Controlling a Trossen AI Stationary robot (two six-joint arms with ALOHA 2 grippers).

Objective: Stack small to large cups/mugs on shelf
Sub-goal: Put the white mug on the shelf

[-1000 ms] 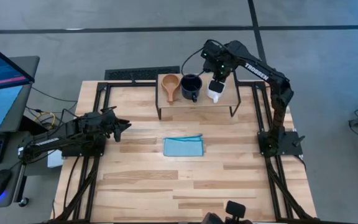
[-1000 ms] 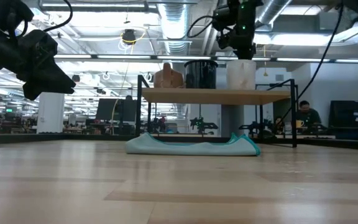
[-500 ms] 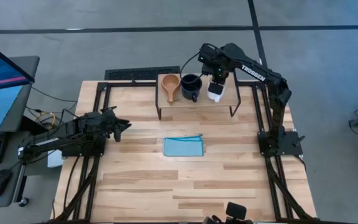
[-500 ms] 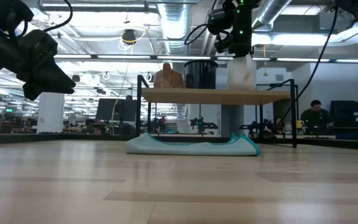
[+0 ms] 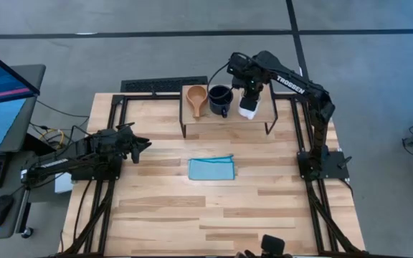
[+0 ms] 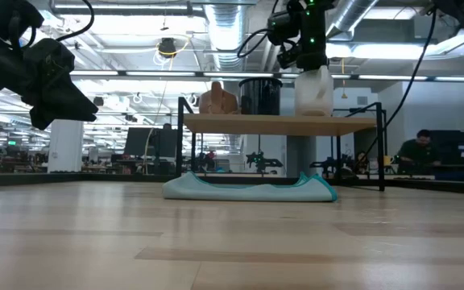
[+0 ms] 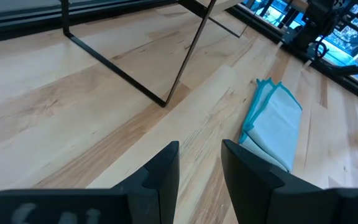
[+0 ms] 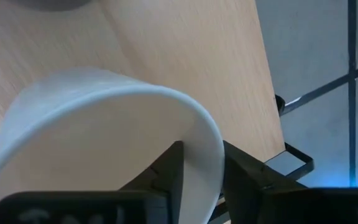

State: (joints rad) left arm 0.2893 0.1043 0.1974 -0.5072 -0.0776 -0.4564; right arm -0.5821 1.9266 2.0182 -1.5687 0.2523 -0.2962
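The shelf (image 5: 264, 115) stands at the table's far side. On it, from left to right, are the tan wooden cup (image 5: 196, 99), the navy mug (image 5: 220, 99) and the white mug (image 5: 248, 107). In the low view all three show on the shelf board (image 6: 280, 124): wooden cup (image 6: 218, 99), navy mug (image 6: 260, 95), white mug (image 6: 313, 91). My right gripper (image 5: 249, 92) is above the white mug and part open around its rim. My left gripper (image 5: 145, 141) hovers over the table's left part, narrowly open and empty (image 7: 201, 165). My right gripper straddles the white mug's rim wall (image 8: 207, 146) without gripping it, one finger inside the mug and one outside. The fingers come from above, pointing down. The mug stands slightly tilted, its base at the shelf board (image 6: 313, 113).
A folded blue cloth (image 5: 211, 169) lies on the tabletop in front of the shelf and also shows in the left wrist view (image 7: 272, 124). The shelf's black legs (image 7: 188, 59) stand near my left gripper. A person sits in the room beyond (image 6: 419, 149).
My right gripper has shifted a little toward the table's left, toward the navy mug, having let go of the white mug. The mug has tipped slightly from upright and stays at the shelf's right part.
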